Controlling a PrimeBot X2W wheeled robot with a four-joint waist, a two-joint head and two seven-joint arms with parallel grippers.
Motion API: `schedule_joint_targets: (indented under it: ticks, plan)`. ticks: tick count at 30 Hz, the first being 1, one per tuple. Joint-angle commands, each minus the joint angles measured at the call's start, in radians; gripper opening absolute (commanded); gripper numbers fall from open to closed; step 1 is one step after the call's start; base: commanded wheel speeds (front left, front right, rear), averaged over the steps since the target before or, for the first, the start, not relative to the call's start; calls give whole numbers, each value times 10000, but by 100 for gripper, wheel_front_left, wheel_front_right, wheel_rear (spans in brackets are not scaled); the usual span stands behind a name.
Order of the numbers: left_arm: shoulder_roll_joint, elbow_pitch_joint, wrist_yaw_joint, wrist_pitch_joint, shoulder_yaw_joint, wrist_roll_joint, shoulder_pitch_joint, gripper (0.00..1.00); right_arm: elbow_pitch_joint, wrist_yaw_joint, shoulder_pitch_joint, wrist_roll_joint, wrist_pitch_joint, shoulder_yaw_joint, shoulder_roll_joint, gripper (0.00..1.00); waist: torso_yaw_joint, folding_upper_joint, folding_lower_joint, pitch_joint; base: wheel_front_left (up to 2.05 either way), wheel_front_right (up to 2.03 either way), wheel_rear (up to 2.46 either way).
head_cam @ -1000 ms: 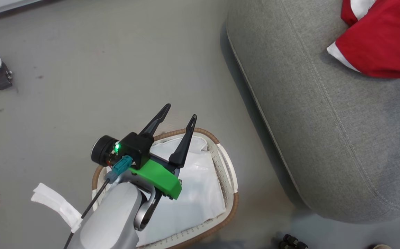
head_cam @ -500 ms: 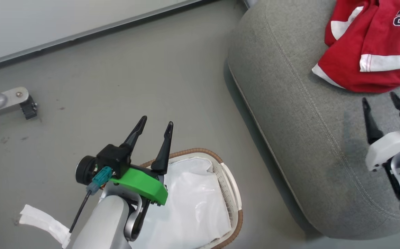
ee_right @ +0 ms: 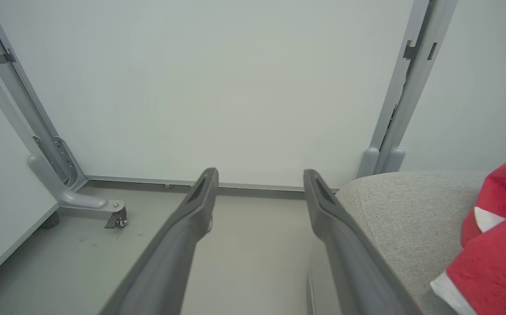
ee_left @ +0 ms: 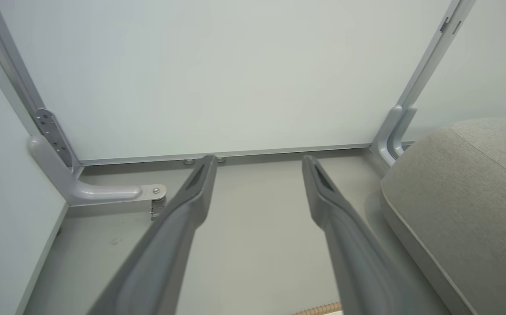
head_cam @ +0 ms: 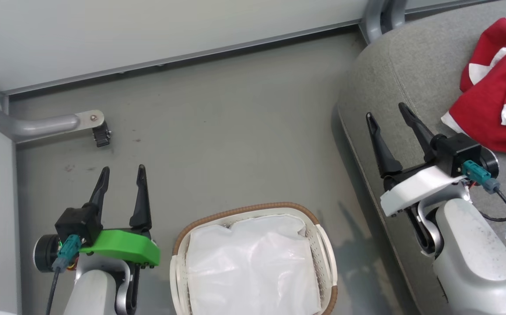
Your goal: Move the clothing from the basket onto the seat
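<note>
Left hand [head_cam: 123, 168] now beside basket [head_cam: 244, 208]

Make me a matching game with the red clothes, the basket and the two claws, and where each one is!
Things:
1. clothing
2. basket
3. left claw
4. right claw

Places:
A. open, over the edge of the seat
B. on the floor, white liner inside
C. lying on the seat
D. open, above the floor beside the basket

Pairs: 1-C, 2-B, 3-D, 4-A
</note>
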Motion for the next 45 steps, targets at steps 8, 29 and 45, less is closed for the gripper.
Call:
schedule_joint_targets:
  ticks: [8,29,45]
  plan:
    - [-109,-420,-13,-7,1136,436,944,100,209,-14,989,-153,-18,-224,533,100,782,0,0,-1032,0,0,0]
    - [-171,-329,-165,9,1285,-27,2554,0,725,0,2827,-88,27,-979,771,0,757,0,0,-1974,0,0,0]
    - [-169,-417,-191,774,1461,-2760,2268,0,373,-2,2991,2644,797,-1404,861,0,783,0,0,-2042,0,0,0]
